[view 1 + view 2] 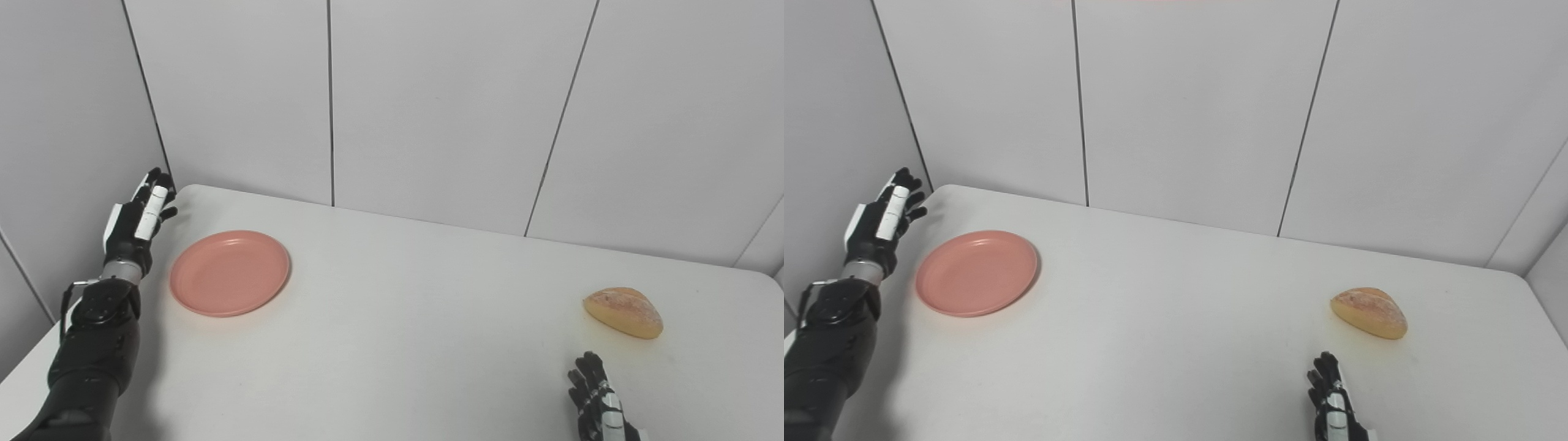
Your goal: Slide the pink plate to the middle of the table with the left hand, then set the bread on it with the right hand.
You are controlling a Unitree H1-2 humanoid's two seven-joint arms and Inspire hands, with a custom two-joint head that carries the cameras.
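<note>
- White table (392, 343) ran from a rounded far-left corner to a rounded far-right corner; grey panelled wall (429, 104) stood close behind its far edge and along the left side.
- Pink plate (229, 272) lay flat on the table's left part, near the far-left corner and not far in from the left edge. Nothing rested on it.
- Left hand (138, 217) was raised just left of the plate, out over the left edge of the table near the corner, fingers extended and slightly spread, holding nothing. It stood apart from the plate's rim, no contact visible.
- Left forearm (95, 343) came up along the table's left edge.
- Bread (623, 312), a golden-brown loaf, sat on the right part of the table, toward the right edge, well apart from the plate.
- Right hand (1332, 398) showed at the bottom edge, nearer than the bread and a little to its left, fingers pointing up and apart, empty. Only part of it was in view.
- Between plate and bread the tabletop was a broad bare stretch, unobstructed across the middle.
</note>
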